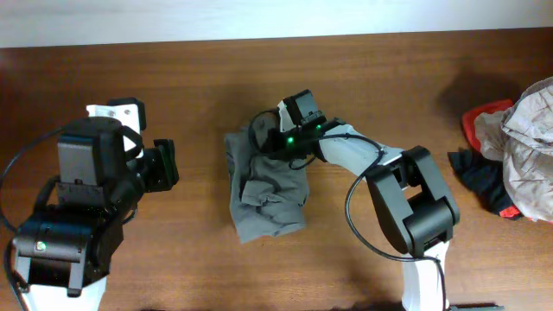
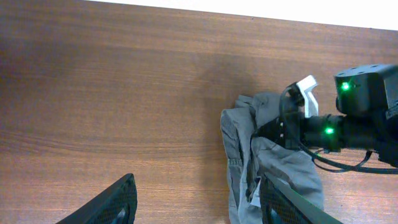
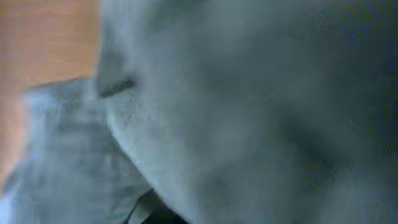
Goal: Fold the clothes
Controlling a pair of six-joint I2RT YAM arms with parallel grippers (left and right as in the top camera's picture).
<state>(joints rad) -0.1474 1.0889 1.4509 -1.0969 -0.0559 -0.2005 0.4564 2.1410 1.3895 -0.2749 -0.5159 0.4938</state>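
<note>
A grey garment [image 1: 263, 194] lies crumpled on the wooden table at the centre; it also shows in the left wrist view [image 2: 273, 168]. My right gripper [image 1: 266, 140] is at the garment's far edge, its fingers buried in bunched cloth, nearly shut on it. It shows in the left wrist view [image 2: 283, 127] too. The right wrist view is filled with blurred grey cloth [image 3: 249, 106], and the jaws are hidden there. My left gripper [image 1: 166, 164] is open and empty, left of the garment and apart from it, with its fingers spread wide [image 2: 199, 208].
A pile of clothes [image 1: 510, 147], red, dark blue and pale grey, lies at the right edge of the table. Bare wooden table [image 1: 190, 95] surrounds the grey garment. A white wall edge runs along the far side.
</note>
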